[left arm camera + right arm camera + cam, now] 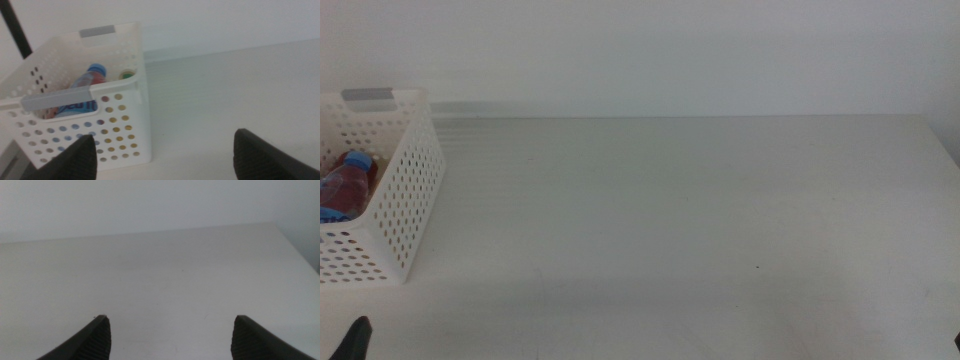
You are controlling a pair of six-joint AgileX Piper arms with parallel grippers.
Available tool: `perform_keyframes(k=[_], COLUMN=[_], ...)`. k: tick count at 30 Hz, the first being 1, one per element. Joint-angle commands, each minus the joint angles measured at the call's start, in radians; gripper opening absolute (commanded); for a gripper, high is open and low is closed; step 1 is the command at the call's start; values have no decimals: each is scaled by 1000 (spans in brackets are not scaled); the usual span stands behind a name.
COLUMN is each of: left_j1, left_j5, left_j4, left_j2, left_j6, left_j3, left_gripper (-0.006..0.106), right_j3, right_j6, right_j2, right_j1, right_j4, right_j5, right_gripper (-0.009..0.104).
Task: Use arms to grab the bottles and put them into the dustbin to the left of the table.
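Note:
The white perforated dustbin point(410, 200) stands at the table's left edge with the bottles inside it. A blue-capped bottle point(350, 175) lies in it, with red showing beside it. In the left wrist view the dustbin point(117, 135) is close ahead, holding the blue-capped bottle point(92, 75) and a green-necked bottle top point(127, 75); yellow and red show through the holes. My left gripper point(165, 145) is open and holds nothing, its tip point(355, 340) low at the front left. My right gripper point(171, 325) is open over bare table.
The white table point(700, 220) stretches wide to the right of the dustbin, with a wall behind it. The table's right edge point(295, 245) shows in the right wrist view. A dark pole point(15, 25) stands behind the dustbin.

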Motion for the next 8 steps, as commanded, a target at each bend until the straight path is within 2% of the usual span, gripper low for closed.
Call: perform_keyframes(k=[1, 8], left_j1=[18, 20], left_j5=[-70, -67], left_j4=[-19, -18], left_j2=[-18, -17], left_j6=[-3, -3], left_j3=[7, 6], left_gripper=[90, 90], right_j3=[-6, -6], right_j6=[-10, -10], right_j2=[-28, -27], right_j1=[-6, -6], right_j4=[15, 5], right_j5=[-61, -73], right_gripper=[63, 63])
